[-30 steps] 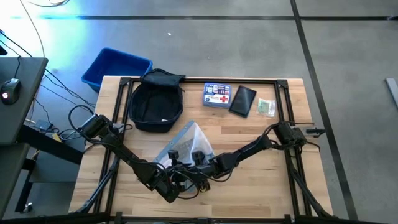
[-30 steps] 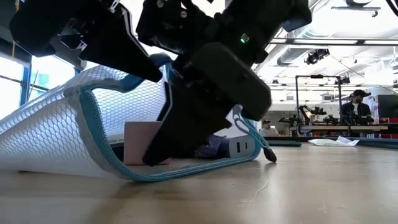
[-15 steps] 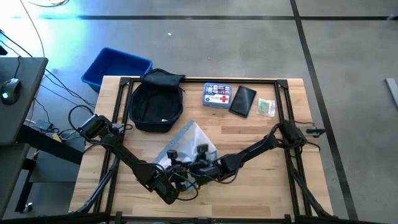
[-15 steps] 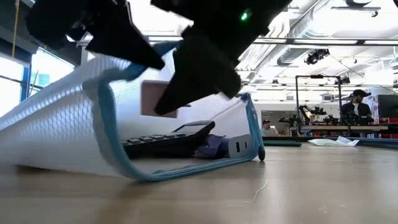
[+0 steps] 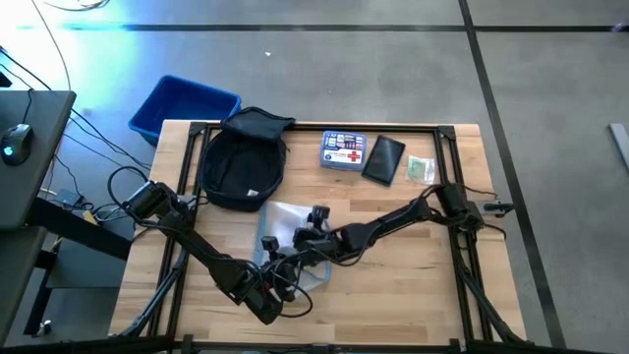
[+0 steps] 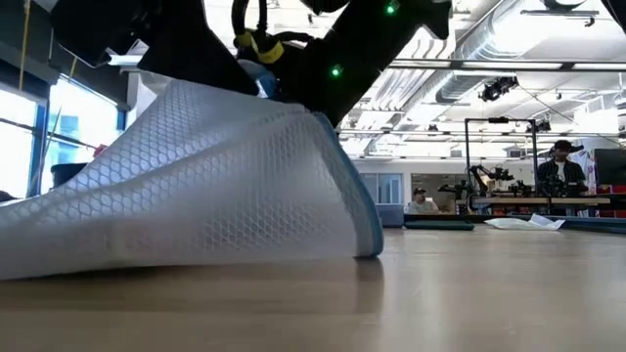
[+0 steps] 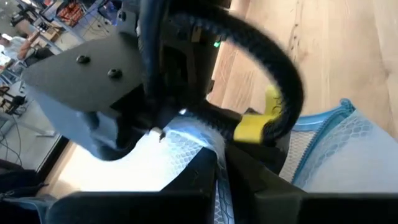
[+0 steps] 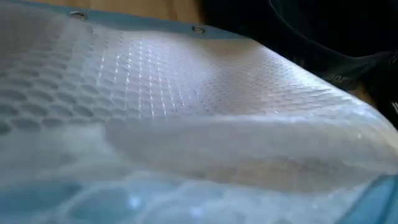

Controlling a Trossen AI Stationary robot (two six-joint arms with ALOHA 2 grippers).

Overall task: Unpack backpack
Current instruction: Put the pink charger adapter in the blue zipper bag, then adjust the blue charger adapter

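Dark oval backpack (image 5: 241, 167) — unzipped, flat

Blue bin (image 5: 183, 106) off table corner; first-aid box (image 5: 343, 151), black pouch (image 5: 383, 159) & small packet (image 5: 422, 169) side by side.

Dark backpack (image 5: 243, 165), flat, table's far-left

A robotics lab is indicated: exposed ceiling ducts (image 6: 509, 44), workbenches (image 6: 528, 202) with equipment, a seated person (image 6: 423, 200), and taped concrete floor (image 5: 393, 69).
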